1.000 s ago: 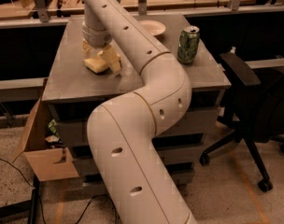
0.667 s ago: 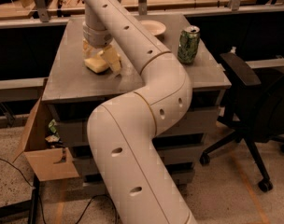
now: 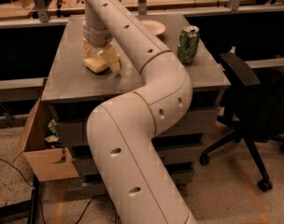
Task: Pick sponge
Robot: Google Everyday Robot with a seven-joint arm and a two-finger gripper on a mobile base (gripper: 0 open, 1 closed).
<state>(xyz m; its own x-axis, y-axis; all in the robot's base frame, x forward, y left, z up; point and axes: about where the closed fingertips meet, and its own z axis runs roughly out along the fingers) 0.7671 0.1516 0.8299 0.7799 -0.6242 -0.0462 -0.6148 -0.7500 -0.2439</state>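
Noting no visible shift over the last second. Gripper (image 3: 101,59) set down at sponge (image 3: 95,67), resting on table (image 3: 67,83); still spread, not yet pinching. Lift judged still pending.

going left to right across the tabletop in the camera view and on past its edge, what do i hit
sponge, with the gripper right over it at the same spot → cream bowl, farther back → green can → black office chair
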